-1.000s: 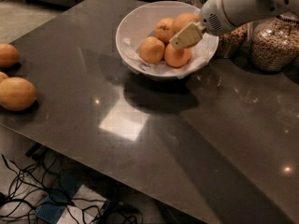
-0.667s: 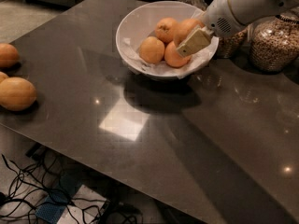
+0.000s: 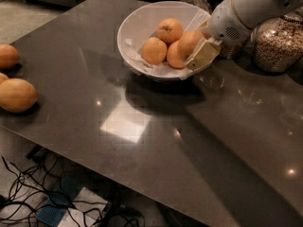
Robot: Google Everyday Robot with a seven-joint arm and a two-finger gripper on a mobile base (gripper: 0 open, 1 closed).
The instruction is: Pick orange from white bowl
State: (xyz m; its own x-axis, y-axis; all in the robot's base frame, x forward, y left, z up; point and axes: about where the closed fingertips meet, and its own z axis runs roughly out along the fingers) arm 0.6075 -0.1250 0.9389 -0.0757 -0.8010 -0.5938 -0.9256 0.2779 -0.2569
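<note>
The white bowl (image 3: 137,20), lined with crumpled white paper, stands at the back middle of the dark table (image 3: 142,126). Several oranges lie in it: one at the back (image 3: 169,30), one at the front left (image 3: 154,50), one at the front (image 3: 176,56) and one at the right (image 3: 191,39). My gripper (image 3: 198,52) comes in from the upper right on a white arm (image 3: 251,6). It is low over the bowl's right rim, right against the right-hand orange, and its beige tip covers part of that orange.
A glass jar of grains (image 3: 278,44) stands right of the bowl, with a second jar (image 3: 233,48) partly behind the arm. Three more oranges lie at the table's left edge (image 3: 16,94), (image 3: 8,56), (image 3: 2,78). Cables lie on the floor (image 3: 28,193) below the near edge.
The gripper has slid a little down and to the right, from over the oranges toward the bowl's right rim. The right-hand orange has shifted toward the front of the bowl; the other oranges and the bowl have not visibly moved.
</note>
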